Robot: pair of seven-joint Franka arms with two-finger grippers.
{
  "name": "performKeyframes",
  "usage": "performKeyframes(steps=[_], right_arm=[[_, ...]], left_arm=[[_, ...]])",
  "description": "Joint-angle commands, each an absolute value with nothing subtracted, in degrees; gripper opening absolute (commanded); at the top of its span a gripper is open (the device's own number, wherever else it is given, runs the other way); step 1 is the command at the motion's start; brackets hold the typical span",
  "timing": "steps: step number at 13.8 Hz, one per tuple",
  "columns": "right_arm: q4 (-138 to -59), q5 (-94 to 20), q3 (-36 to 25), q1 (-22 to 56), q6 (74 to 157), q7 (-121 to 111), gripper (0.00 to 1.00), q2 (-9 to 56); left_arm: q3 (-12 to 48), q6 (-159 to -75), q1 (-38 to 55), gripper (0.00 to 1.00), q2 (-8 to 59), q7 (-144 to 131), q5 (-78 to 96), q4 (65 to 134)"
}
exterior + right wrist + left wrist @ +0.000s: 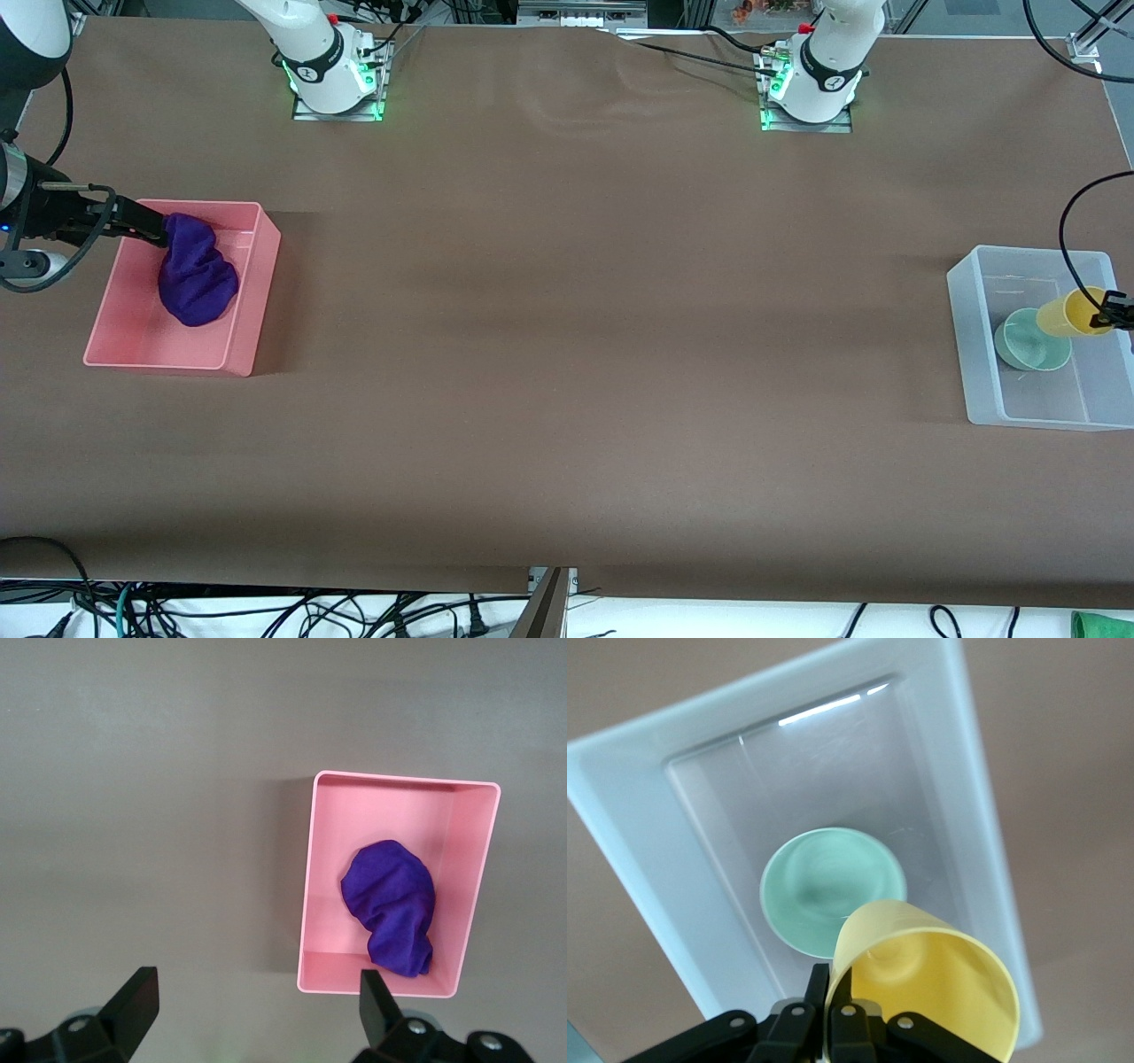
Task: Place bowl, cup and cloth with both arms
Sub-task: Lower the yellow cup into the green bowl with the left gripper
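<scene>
The yellow cup [1067,312] hangs tilted on its side over the clear bin [967,354] at the left arm's end of the table. My left gripper [1112,315] is shut on its rim, one finger inside the cup and one outside. The sage-green bowl [1028,344] sits in the bin under the cup. The left wrist view shows the cup [939,983], the bowl [824,890], the bin [638,859] and my left gripper [835,979]. A purple cloth [199,275] lies in the pink bin [239,354]. My right gripper [152,229] is open and empty, up in the air by that bin. The right wrist view shows that gripper [257,992], the cloth [390,904] and the pink bin [306,886].
The brown table cover [567,354] lies between the two bins. The arm bases [337,84] [811,89] stand along the edge farthest from the front camera. Cables [266,611] hang below the edge nearest to it.
</scene>
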State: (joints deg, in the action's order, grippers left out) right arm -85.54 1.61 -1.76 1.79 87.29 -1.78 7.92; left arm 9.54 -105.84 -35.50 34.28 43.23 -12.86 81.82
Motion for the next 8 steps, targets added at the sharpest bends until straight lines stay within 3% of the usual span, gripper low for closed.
performKeyframes(steps=[1, 2, 3, 4, 8], right_arm=[[-85.08, 1.05, -1.58, 1.67, 87.36, -1.23, 1.00, 7.91], [-84.73, 1.05, -1.58, 1.67, 87.45, -1.23, 1.00, 7.91], [-83.51, 1.05, -1.58, 1.67, 86.84, -1.23, 1.00, 8.69], [-82.28, 1.14, -1.58, 1.76, 86.23, -1.23, 1.00, 9.40], [-81.74, 1.05, -1.58, 1.76, 85.87, -1.23, 1.00, 9.75]], left_arm=[[10.02, -109.15, -37.44, 0.00, 38.49, 44.47, -14.06, 81.03], [10.02, -109.51, -37.53, 0.02, 38.67, 44.47, -13.98, 81.04], [10.19, -109.42, -37.09, 0.35, 38.50, 43.86, -13.45, 80.60], [10.37, -109.42, -36.83, 0.99, 38.15, 44.21, -13.10, 80.42], [13.78, -106.02, -36.74, 1.00, 31.66, 43.16, -12.92, 80.51]])
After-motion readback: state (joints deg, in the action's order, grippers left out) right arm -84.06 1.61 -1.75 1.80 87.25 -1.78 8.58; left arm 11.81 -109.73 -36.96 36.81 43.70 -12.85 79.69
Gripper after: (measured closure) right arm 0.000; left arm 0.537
